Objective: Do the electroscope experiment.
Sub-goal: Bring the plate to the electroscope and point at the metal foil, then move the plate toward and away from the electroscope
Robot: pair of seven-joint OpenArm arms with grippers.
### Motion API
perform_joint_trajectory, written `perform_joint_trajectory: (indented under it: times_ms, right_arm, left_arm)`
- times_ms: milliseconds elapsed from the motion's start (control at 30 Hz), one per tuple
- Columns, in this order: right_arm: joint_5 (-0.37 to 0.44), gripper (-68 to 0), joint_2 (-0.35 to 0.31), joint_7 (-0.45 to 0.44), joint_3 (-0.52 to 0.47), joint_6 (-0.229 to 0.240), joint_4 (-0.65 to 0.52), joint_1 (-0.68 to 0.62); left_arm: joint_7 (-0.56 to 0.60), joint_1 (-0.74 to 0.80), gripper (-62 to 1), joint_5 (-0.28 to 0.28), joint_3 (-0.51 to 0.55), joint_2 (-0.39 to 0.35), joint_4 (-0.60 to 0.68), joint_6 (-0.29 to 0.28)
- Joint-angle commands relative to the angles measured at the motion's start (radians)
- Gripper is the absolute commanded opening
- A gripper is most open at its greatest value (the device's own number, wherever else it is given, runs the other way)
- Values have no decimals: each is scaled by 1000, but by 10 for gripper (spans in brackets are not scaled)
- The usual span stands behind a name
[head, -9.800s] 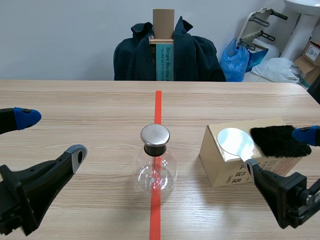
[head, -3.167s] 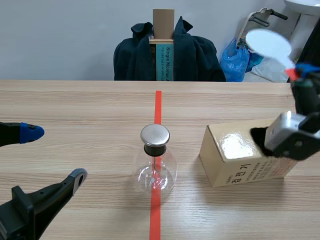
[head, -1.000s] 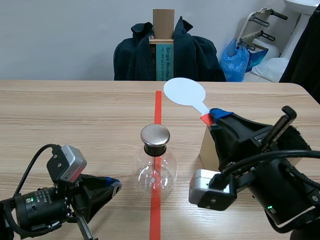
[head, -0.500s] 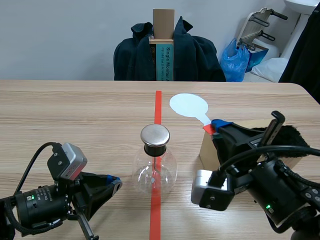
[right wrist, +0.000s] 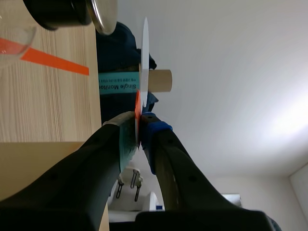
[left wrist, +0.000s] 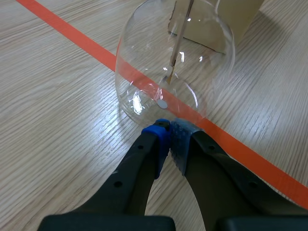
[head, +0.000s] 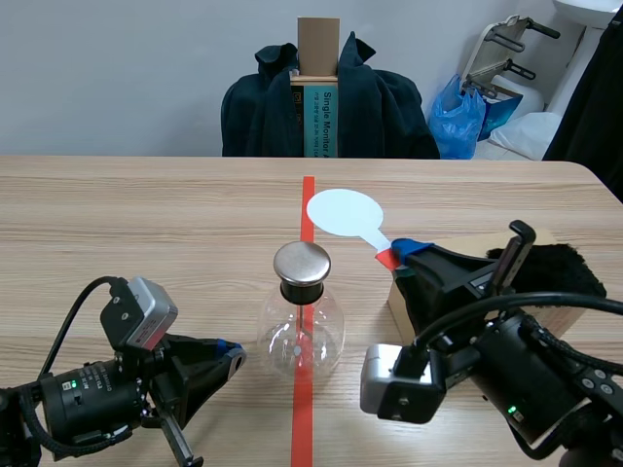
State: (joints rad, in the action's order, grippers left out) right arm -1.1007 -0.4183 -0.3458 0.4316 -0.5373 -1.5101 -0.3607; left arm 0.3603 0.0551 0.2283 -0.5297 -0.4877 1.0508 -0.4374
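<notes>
Two arms in frame, both low.

- Left end effector (left wrist: 169, 137): fully closed, pads pressed together, nothing held. Tips sit right at the lower wall of the flask (head: 302, 326). Can't confirm actual contact from either view.
- Right end effector (right wrist: 138, 127): clamped on the red handle of the paddle (head: 344, 211). It comes in from the lower right of the scene frame, with the fingers pointing up and toward centre.
- Paddle: the white round disc is in the air, upper centre of the scene frame, just right of the tape line (head: 308, 195). It sits beyond the flask's cap (head: 302, 263), slightly to its right and apart from it. The right wrist view shows the disc edge-on, ahead of the fingers.
- Flask: clear glass, upright on the tabletop (head: 146, 214), dead centre of the scene frame, on the tape line. It has a metal cap on a black stopper, and a thin rod (left wrist: 175, 43) hangs down inside.
- Box (left wrist: 240, 14): cardboard, right of the flask, mostly hidden behind the right arm. Black fur (head: 560, 272) lies on top of it at the right edge of the frame.
- Background: chair draped with a dark jacket (head: 263, 112), top centre.
</notes>
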Motion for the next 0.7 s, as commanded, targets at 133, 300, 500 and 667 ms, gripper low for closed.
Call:
perform_joint_trajectory:
  times_ms: [133,300,500,667]
  right_arm:
    - [-22,-669,-3,-85,-11,-11,-18,14]
    - [-39,-669,-3,-153,-11,-11,-18,13]
    - [-45,-669,-3,-187,-11,-11,-18,11]
    - [-53,-669,-3,-202,-11,-11,-18,11]
  left_arm:
    - [16,-6,-577,10,4,5,24,1]
    - [16,-6,-577,10,4,5,24,1]
    - [16,-6,-577,10,4,5,24,1]
    - [16,-6,-577,10,4,5,24,1]
